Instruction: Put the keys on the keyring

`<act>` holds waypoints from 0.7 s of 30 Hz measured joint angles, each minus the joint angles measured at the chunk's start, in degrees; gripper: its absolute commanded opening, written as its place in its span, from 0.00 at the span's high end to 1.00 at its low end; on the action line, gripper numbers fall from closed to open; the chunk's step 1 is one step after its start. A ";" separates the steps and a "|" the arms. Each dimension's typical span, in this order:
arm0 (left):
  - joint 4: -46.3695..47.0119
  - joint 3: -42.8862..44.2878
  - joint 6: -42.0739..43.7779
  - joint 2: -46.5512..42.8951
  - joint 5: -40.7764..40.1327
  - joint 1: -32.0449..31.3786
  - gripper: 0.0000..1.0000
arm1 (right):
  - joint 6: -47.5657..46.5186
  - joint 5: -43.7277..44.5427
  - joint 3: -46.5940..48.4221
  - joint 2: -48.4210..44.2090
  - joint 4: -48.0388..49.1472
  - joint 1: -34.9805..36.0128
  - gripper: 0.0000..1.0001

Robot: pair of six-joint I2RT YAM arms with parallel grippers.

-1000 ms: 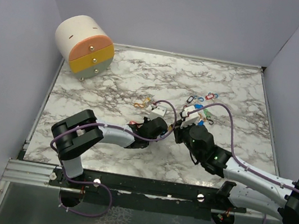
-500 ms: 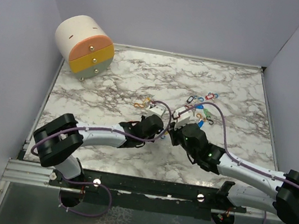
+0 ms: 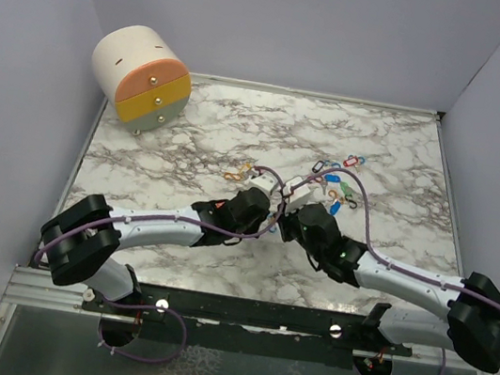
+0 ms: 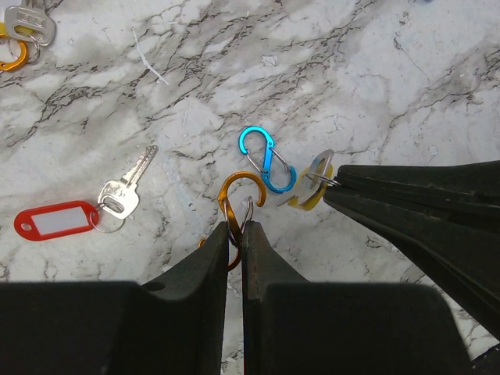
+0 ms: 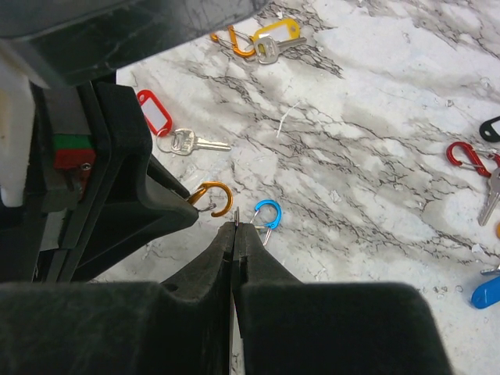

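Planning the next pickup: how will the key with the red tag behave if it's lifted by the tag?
Lifted by the red tag, the key would probably dangle and swing, since only a small ring joins them. Both lie flat on the marble table, so a push likely slides or pivots them, without rolling.

Lilac walls (image 3: pixel 286 22) enclose a marble tabletop (image 3: pixel 192 131) with a round drawer box (image 3: pixel 141 75).

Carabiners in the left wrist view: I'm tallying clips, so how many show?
3. An orange carabiner pinched in the left gripper, a blue carabiner just beyond it, a second orange carabiner cut off at the top-left edge. Others may be hidden.
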 measured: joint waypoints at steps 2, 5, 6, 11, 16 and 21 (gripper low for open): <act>-0.39 0.00 -0.04 -0.44 0.15 0.02 1.00 | -0.02 -0.35 0.33 0.63 0.55 0.00 0.99; -0.57 0.00 -0.24 -0.85 0.22 0.09 1.00 | -0.02 -0.72 0.39 1.36 1.38 0.00 0.99; -0.61 0.00 -0.28 -0.96 0.22 0.13 1.00 | 0.00 -0.81 0.39 1.55 1.44 0.00 0.99; -0.66 0.00 -0.17 -1.40 0.20 0.17 1.00 | 0.39 -1.20 0.00 1.36 2.89 0.00 0.99; -0.57 0.76 0.79 -1.68 0.31 0.00 1.00 | 0.98 -1.46 -4.39 -3.30 6.10 0.00 0.99; 0.02 1.88 1.25 -2.27 0.31 0.15 1.00 | 1.40 -1.42 -8.48 -7.65 8.28 0.00 0.99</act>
